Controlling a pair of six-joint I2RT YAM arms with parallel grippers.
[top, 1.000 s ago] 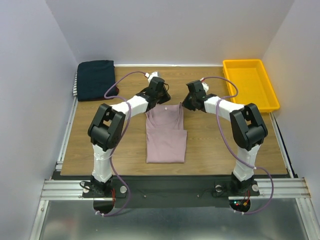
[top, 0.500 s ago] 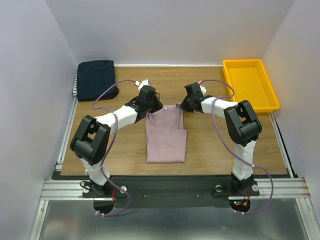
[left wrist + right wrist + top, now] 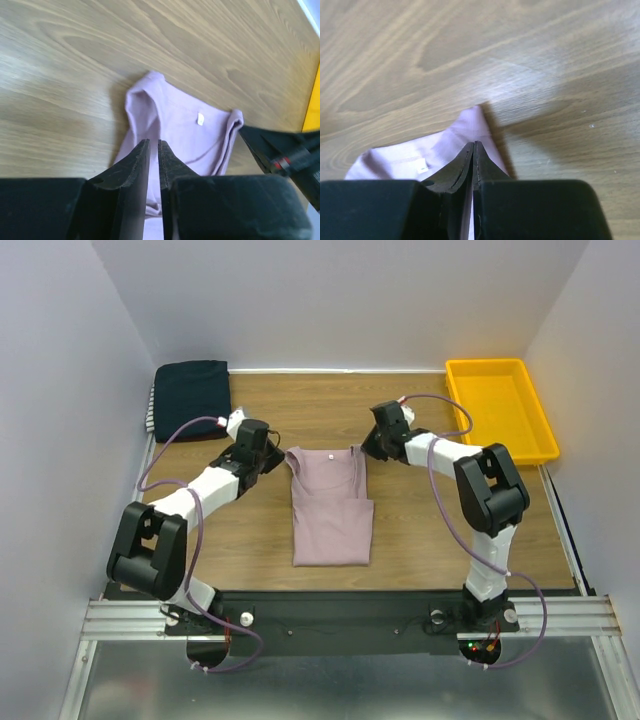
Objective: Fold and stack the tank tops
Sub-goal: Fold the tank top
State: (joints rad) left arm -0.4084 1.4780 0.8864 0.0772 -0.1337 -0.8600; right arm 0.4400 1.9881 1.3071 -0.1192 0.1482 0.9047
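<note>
The pale pink tank top (image 3: 330, 510) lies flat at the table's middle, folded into a narrow strip with its neckline at the far end. My left gripper (image 3: 268, 454) sits just left of its far-left strap, apart from it, jaws a narrow gap apart and empty. In the left wrist view the gripper (image 3: 154, 142) points at the top (image 3: 185, 130). My right gripper (image 3: 368, 450) is shut at the far-right strap corner; its tips (image 3: 474, 144) pinch the pink cloth (image 3: 465, 130). The folded stack, dark navy uppermost (image 3: 192, 398), lies at the far left corner.
A yellow plastic tray (image 3: 485, 363) stands at the far right corner. A striped edge (image 3: 151, 412) shows at the stack's left side. White walls close in the table on three sides. Bare wood lies either side of the pink top.
My left gripper has drawn back to the left from above the neckline, the arm swinging outward. The right gripper has stayed at the far-right corner. The neckline end is no longer partly hidden by the left arm.
</note>
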